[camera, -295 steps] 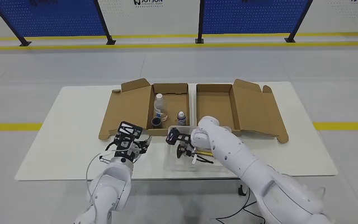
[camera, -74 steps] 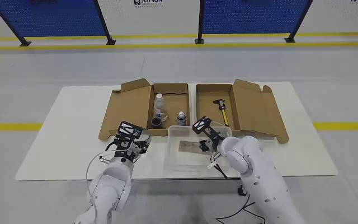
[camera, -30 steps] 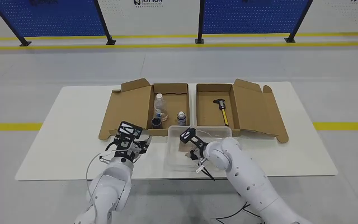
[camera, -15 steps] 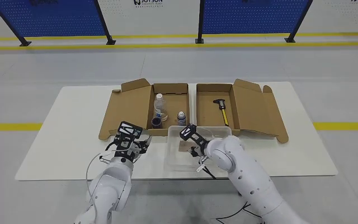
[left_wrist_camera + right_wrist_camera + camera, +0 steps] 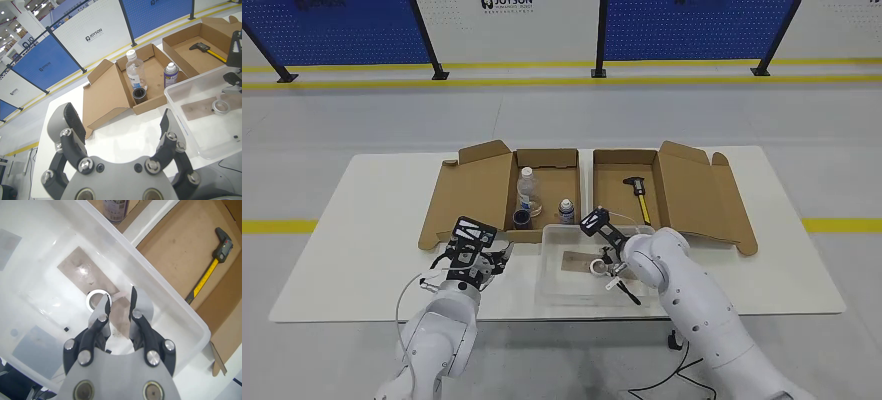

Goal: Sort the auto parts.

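Your right gripper [image 5: 119,293] is partly open and holds nothing. It hangs low in the clear plastic bin [image 5: 155,275], and one fingertip overlaps the edge of the metal ring [image 5: 94,300], which lies flat on the bin floor. Since half a second ago this arm has shifted toward the bin's right side. Your left gripper [image 5: 118,113] has stayed put, spread wide and empty above the worktop [image 5: 362,240]. Beyond the bin, the left cardboard box [image 5: 157,68] holds a water bottle [image 5: 136,73], a spray can [image 5: 170,74] and a black cylindrical bearing [image 5: 140,95]. The right cardboard box [image 5: 617,195] holds a digital caliper [image 5: 205,275].
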### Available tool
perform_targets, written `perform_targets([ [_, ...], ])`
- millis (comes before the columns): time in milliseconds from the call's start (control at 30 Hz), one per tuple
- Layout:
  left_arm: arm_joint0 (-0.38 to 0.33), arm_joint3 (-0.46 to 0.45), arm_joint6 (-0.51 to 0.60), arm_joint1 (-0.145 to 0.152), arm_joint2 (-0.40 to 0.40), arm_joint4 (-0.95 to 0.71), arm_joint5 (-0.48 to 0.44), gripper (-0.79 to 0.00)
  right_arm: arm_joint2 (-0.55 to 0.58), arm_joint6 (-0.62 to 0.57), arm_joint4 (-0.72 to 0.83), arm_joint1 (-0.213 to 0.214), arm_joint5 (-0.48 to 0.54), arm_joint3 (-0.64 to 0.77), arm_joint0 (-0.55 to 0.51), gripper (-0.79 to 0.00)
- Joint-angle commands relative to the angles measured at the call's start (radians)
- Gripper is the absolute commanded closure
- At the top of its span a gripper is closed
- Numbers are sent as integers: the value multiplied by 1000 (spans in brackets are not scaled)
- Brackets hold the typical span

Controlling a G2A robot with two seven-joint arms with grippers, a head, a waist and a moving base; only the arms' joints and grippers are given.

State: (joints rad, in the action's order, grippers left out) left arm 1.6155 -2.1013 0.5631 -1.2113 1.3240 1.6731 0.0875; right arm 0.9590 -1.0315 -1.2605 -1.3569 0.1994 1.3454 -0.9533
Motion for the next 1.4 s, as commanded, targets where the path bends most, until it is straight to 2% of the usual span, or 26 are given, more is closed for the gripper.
perform_targets([
  [0, 0, 0, 0, 0, 0, 0, 0, -785, -5, 4, 3, -2, -1, -16, 6, -243],
  [200, 0, 0, 0, 0, 0, 0, 0, -785, -20, 10, 34, -11, 14, -69, 27, -274],
  [1367, 0, 0, 0, 0, 0, 0, 0, -785, -115, -84, 151, -56, 107, -297, 164, -305],
])
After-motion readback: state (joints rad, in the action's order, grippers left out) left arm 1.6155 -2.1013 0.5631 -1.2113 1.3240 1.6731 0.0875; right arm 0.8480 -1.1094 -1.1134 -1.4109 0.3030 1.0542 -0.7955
